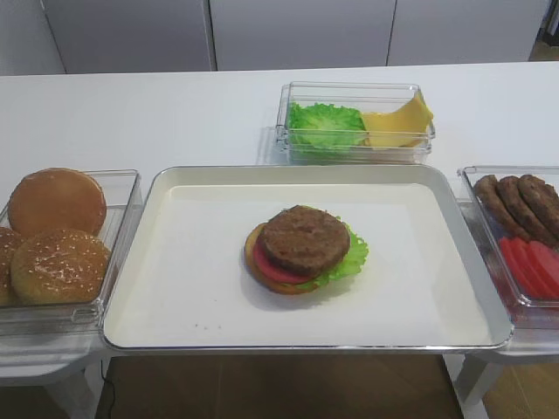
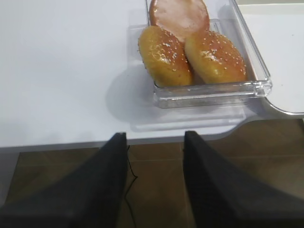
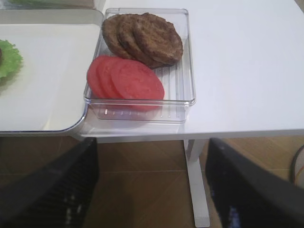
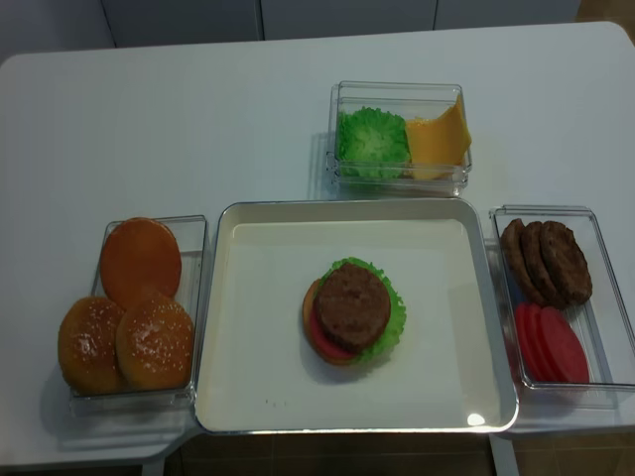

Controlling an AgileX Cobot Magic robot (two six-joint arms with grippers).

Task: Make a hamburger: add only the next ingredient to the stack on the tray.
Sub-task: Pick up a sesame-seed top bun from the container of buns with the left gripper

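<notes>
The tray (image 4: 248, 397) sits at the desk's (image 4: 198, 119) front edge, the stack (image 4: 352, 309) at its centre. The sesame bun top (image 4: 156, 342) lies in the clear bin (image 4: 194, 297) by the tray's left edge. Both the left gripper (image 2: 154, 190) and the right gripper (image 3: 152, 190) hang released out past the front edge.

White table (image 4: 198, 119), clear bins, loose patties (image 4: 546, 260), tomato slices (image 4: 551, 342), lettuce (image 4: 372, 141), cheese (image 4: 439, 137), smooth bun (image 4: 140, 260)

Left claw (image 2: 154, 183) hangs off the counter (image 2: 61, 76) edge, jaws parted, nothing between. Ahead: clear bin (image 2: 213, 92) wall, then two sesame bun tops (image 2: 216, 57) side by side, touching, smooth bun (image 2: 179, 16) behind. Open counter ahead-left.
</notes>
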